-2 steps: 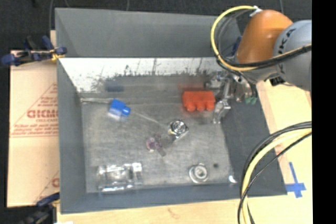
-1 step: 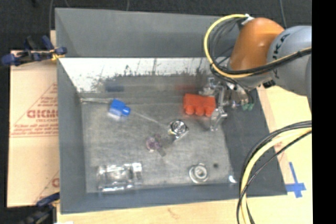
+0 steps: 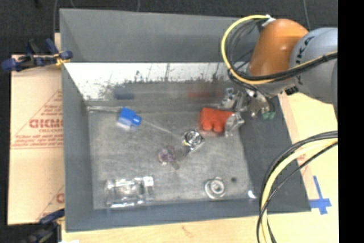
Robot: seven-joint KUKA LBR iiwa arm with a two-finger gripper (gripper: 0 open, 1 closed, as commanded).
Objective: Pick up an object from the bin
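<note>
My gripper (image 3: 234, 117) hangs low at the bin's right side, its metal fingers just right of a red blocky thing (image 3: 213, 119) that lies against them near the back right of the floor. Whether the fingers close on it cannot be made out. A small shiny metal piece (image 3: 193, 140) lies a little to the front left of the red thing.
Further left sit a blue and white cap-like piece (image 3: 129, 118) and a small purple clear piece (image 3: 168, 155). Along the front lie a clear plastic item (image 3: 129, 189) and a round metal ring (image 3: 215, 187). The orange-covered arm with yellow cables overhangs the bin's right wall.
</note>
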